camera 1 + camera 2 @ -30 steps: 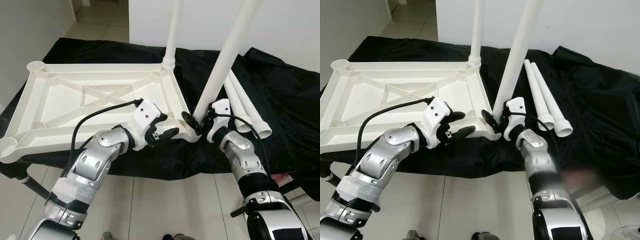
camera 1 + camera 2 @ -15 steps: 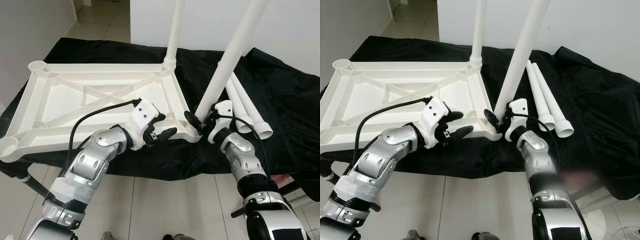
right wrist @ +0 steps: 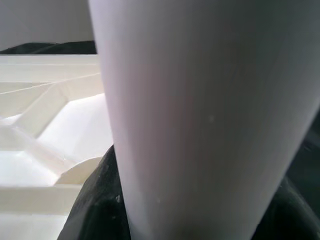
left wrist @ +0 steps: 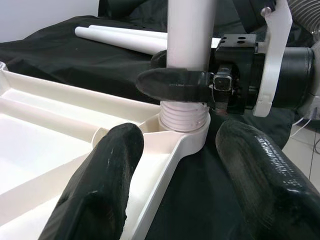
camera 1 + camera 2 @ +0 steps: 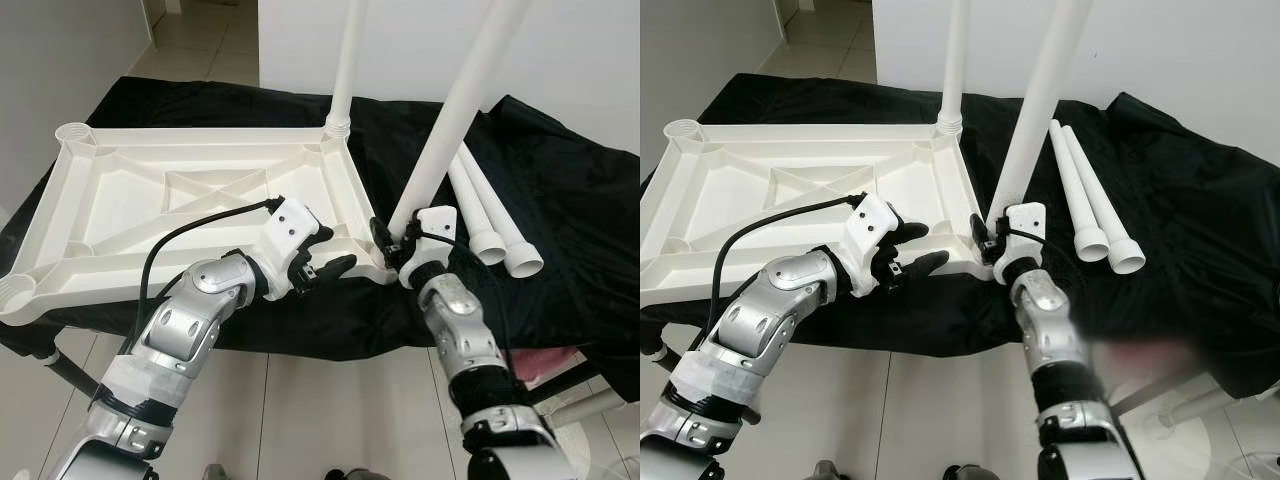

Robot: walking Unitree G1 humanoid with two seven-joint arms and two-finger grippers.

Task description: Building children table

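Right claw (image 5: 392, 238) clenches the leg (image 5: 445, 140) just above its socket; twist it straight (left claw (image 5: 325, 262), released, hovers over the tabletop's edge beside).

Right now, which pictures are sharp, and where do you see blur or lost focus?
Left eye view: sharp and evenly lit, the white table top shows clear ribs. Right eye view: a blurred patch on the floor beside the right arm. Left wrist view: the near fingers are soft. Right wrist view: the leg is very close and out of focus.
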